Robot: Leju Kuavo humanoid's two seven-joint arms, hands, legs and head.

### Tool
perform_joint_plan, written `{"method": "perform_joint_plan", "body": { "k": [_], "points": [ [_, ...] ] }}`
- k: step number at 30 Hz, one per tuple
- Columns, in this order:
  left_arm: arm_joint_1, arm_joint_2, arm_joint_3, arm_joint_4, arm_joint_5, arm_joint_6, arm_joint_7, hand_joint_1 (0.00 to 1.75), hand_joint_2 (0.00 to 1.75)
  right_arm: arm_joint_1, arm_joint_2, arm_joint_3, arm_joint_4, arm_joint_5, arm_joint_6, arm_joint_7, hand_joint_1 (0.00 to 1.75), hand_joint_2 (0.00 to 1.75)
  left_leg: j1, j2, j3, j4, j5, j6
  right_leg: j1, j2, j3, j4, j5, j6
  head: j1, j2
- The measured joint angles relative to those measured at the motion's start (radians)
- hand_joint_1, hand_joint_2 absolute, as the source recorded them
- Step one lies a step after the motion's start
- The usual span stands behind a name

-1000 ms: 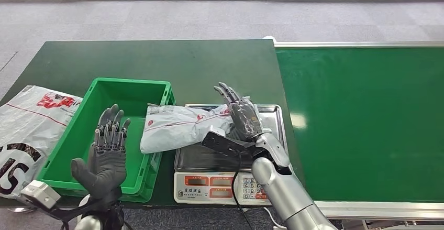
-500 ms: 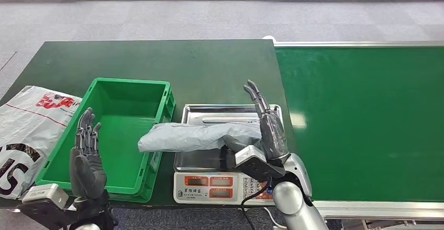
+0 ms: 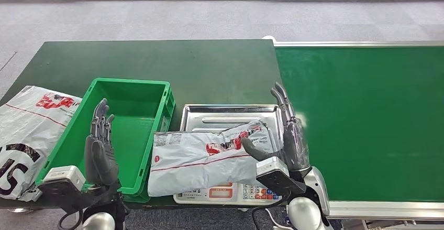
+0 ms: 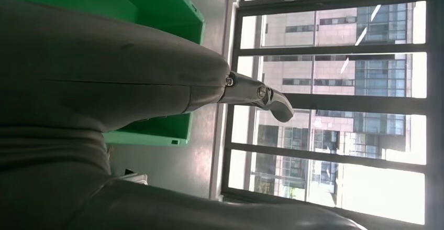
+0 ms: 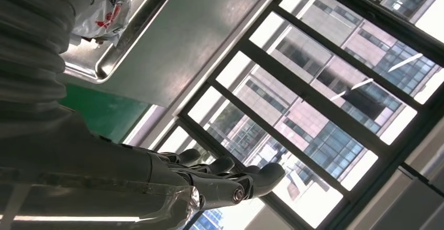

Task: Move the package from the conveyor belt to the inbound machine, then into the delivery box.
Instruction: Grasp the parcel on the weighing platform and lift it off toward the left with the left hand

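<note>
One grey courier package [image 3: 207,159] lies across my scale's near edge, beneath my right thumb [image 3: 285,138] while my left hand [image 3: 99,146] waits open, so it could sag and snag the green crate's [image 3: 131,88] rim.

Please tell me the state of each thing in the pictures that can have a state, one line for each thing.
package: lying across the scale's near edge, thumb of the right hand above it
scale: tray partly covered
green crate: empty
left hand: open, raised over the crate's near edge
right hand: fingers straight, upright
conveyor belt: bare
</note>
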Motion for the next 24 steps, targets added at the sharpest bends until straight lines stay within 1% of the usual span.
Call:
{"method": "perform_joint_plan", "body": {
  "k": [4,6,8,10,14,17,21,24],
  "points": [
    [-0.001,0.013,-0.022,0.02,0.012,-0.01,0.005,0.0,0.0,0.022,0.0,-0.014,-0.015,0.014,-0.007,0.001,0.0,1.75,0.0,0.0,0.0,0.0,0.0,0.0,0.0,0.0,0.0,0.0,0.0,0.0,0.0,0.0],
    [-0.007,0.024,-0.039,0.041,-0.019,-0.023,0.013,0.0,0.0,0.031,0.0,-0.022,-0.023,0.017,-0.01,-0.003,0.0,1.75,0.0,0.0,0.0,0.0,0.0,0.0,0.0,0.0,0.0,0.0,0.0,0.0,0.0,0.0],
    [-0.022,0.034,-0.059,0.065,-0.094,-0.028,0.027,0.0,0.87,0.036,0.0,-0.031,-0.033,0.016,-0.009,-0.009,0.0,1.75,0.0,0.0,0.0,0.0,0.0,0.0,0.0,0.0,0.0,0.0,0.0,0.0,0.0,0.0],
    [-0.051,0.046,-0.081,0.093,-0.197,-0.037,0.058,0.0,1.75,0.038,0.0,-0.039,-0.04,0.012,-0.006,-0.013,0.0,1.75,0.0,0.0,0.0,0.0,0.0,0.0,0.0,0.0,0.0,0.0,0.0,0.0,0.0,0.0],
    [-0.137,0.084,-0.135,0.166,-0.379,-0.099,0.126,0.0,1.75,0.038,0.0,-0.053,-0.042,0.004,0.001,-0.024,0.0,1.75,0.0,0.0,0.0,0.0,0.001,0.0,0.0,0.0,0.0,0.0,0.001,0.0,0.0,0.0],
    [-0.23,0.134,-0.193,0.252,-0.483,-0.136,0.165,0.0,1.75,0.039,0.0,-0.065,-0.047,-0.004,0.006,-0.033,0.0,1.75,0.0,0.0,0.001,0.0,0.002,-0.001,0.0,0.0,0.0,0.0,0.002,-0.001,0.0,0.0],
    [-0.367,0.208,-0.287,0.389,-0.508,-0.175,0.174,0.0,1.75,0.039,0.0,-0.085,-0.063,-0.012,0.029,-0.041,0.0,1.75,0.0,0.0,0.0,0.0,0.002,-0.001,0.0,0.001,0.0,0.001,0.002,-0.001,0.0,0.0],
    [-0.43,0.251,-0.339,0.458,-0.494,-0.208,0.164,0.0,1.75,0.039,0.0,-0.095,-0.066,-0.013,0.037,-0.043,0.0,1.75,0.0,0.002,0.0,0.0,0.002,-0.001,0.0,0.003,-0.001,0.001,0.003,-0.002,0.0,0.0]
  ]
}}
